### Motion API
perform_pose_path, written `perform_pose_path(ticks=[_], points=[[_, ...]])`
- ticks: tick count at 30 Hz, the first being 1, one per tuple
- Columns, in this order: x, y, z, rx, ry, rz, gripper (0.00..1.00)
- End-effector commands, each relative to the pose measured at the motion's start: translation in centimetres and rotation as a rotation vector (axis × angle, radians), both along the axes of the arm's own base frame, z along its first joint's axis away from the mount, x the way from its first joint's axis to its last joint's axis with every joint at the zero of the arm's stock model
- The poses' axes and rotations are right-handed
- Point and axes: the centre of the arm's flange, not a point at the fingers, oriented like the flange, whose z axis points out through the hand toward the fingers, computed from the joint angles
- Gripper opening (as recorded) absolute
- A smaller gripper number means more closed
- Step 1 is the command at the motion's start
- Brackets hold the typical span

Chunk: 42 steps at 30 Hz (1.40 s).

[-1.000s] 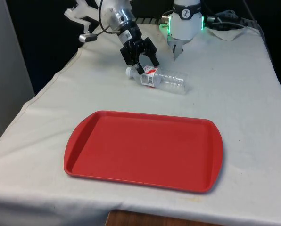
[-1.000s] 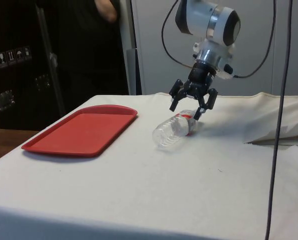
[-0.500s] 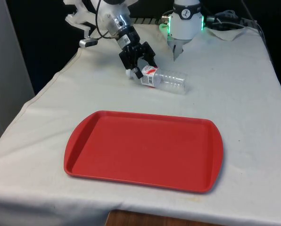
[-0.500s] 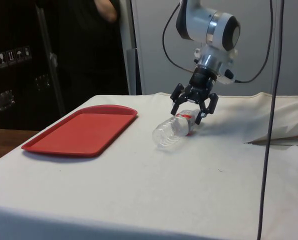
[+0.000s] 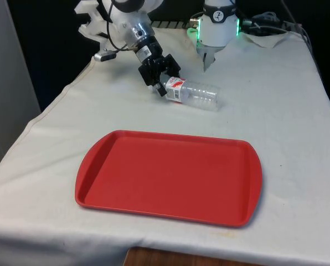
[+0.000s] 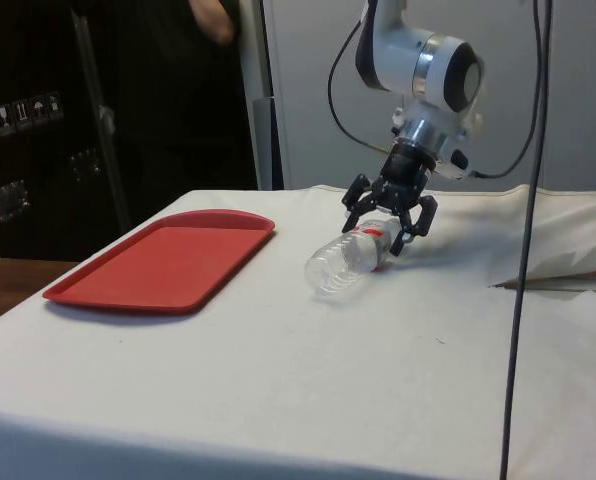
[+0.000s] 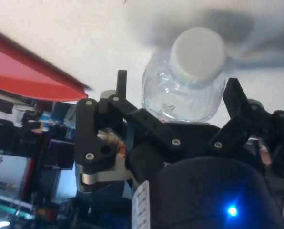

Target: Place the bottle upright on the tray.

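A clear plastic bottle [image 5: 191,93] with a red-and-white label and a white cap lies on its side on the white cloth, beyond the red tray [image 5: 126,183]. My gripper [image 5: 163,81] is open and low over the bottle's cap end, one finger on each side of the neck. In the side view the gripper [image 6: 384,226] straddles the labelled end of the bottle [image 6: 340,268], with the tray [image 6: 128,275] well apart from it. The wrist view looks along the bottle [image 7: 180,93] to its white cap [image 7: 199,51], with the gripper [image 7: 177,86] around it and the fingers [image 7: 121,80] standing off its sides.
A crumpled cloth and cables [image 5: 267,34] lie at the table's far end on the front view's right. A cloth fold [image 6: 568,265] rises beside the bottle in the side view. A person's hand [image 6: 214,20] shows above the dark cabinets. The tray holds nothing.
My gripper has come down over the bottle's cap end, so its open fingers now straddle the neck. The bottle and tray have not moved.
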Motion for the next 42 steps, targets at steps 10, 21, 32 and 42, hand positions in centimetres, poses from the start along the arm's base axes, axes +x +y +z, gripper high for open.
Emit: perform_pose_path(ticks=[10, 21, 32, 42], points=[[-0.08, -0.52, -0.67, 0.033, -0.041, -0.002, 1.00], [-0.06, -0.50, -0.64, 0.038, -0.045, 0.004, 1.00], [0.13, -0.47, -0.53, 0.052, -0.055, 0.004, 1.00], [0.10, -0.51, -0.49, 0.059, -0.058, 0.004, 0.39]])
